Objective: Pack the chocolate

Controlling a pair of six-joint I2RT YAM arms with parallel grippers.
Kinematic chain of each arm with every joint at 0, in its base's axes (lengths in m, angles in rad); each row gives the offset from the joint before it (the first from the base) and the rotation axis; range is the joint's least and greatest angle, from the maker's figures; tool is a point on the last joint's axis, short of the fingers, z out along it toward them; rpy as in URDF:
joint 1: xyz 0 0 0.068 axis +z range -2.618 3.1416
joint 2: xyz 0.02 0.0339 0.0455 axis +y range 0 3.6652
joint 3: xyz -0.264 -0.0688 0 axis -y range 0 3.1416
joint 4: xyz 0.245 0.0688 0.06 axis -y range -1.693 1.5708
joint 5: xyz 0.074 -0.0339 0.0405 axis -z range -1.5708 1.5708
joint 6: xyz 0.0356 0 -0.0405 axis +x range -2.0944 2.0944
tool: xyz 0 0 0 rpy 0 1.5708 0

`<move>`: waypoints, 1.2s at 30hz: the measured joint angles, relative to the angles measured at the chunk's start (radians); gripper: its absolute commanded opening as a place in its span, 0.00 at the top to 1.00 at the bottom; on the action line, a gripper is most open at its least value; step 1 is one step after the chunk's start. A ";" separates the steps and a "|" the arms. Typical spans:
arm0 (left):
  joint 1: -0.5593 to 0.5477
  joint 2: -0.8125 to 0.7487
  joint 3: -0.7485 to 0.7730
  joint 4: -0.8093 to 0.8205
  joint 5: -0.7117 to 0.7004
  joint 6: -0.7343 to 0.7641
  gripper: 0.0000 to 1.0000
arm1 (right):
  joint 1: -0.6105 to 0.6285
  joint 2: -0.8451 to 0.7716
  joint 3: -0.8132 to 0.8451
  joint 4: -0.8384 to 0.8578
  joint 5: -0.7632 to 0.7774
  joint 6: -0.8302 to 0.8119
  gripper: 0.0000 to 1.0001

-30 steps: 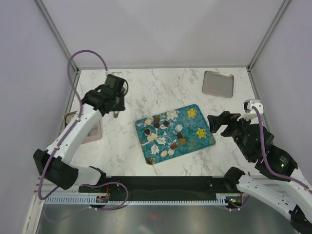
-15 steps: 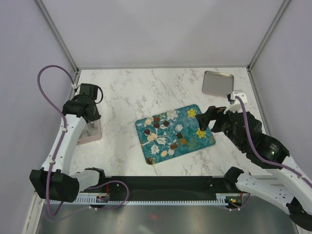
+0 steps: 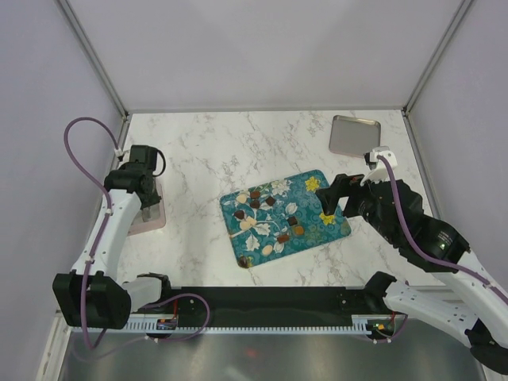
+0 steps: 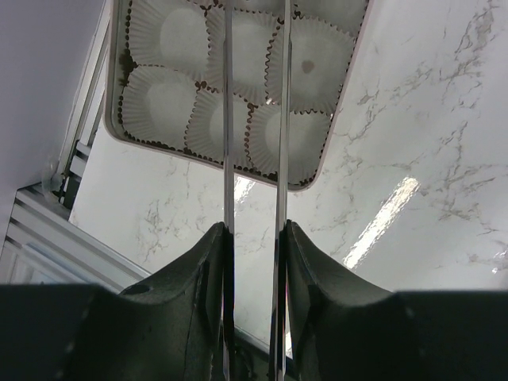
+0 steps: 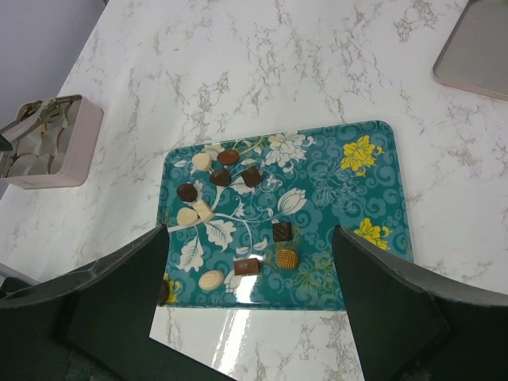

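One marble tabletop [image 3: 238,143], carrying three containers: one teal flowered tray [image 5: 333,198] in the middle, one pale pink box [image 5: 71,163] at the left edge, and one plain metal tray [image 3: 355,136] at the far right corner.

All on the teal tray, none in the box as far as can be seen: the chocolate [image 5: 220,176], eleven pieces in plain sight from the right wrist view. By colour: five dark brown, four cream-white, two caramel to mid-brown. Grouped as six or seven near the tray's far left part, two side by side near the middle, and two more along the near edge. Possibly a twelfth at the near left corner, half hidden behind a finger and too unclear to count. Also printed on that tray, toward its right end: two yellow flowers.

Inside the pink box: six white paper cups [image 4: 163,103] counted from the left wrist view, in two rows of three, with the rest cut off by the frame. One small dark speck in one cup.

Two hands. Left hand [image 3: 148,208]: above the pink box, its two thin blades nearly together with a narrow slit between, tips beyond the frame edge; cannot tell whether pinching anything. Right hand [image 5: 251,232]: spread wide and grasping nothing, hovering over the teal tray's right end.
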 measured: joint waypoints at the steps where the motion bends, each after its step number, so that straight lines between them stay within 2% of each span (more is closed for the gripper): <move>1: 0.003 0.000 -0.001 0.003 0.000 0.000 0.67 | 0.000 0.001 0.000 -0.001 -0.001 0.000 0.08; 17: 0.006 0.060 -0.001 0.058 -0.014 0.008 0.63 | 0.000 0.028 0.000 -0.005 0.000 0.015 0.09; 27: 0.006 0.068 -0.001 0.071 -0.052 0.025 0.55 | 0.000 0.052 0.005 -0.005 0.002 0.027 0.09; 36: 0.008 0.063 0.006 0.071 -0.053 0.050 0.53 | 0.000 0.069 0.008 0.003 -0.004 0.045 0.10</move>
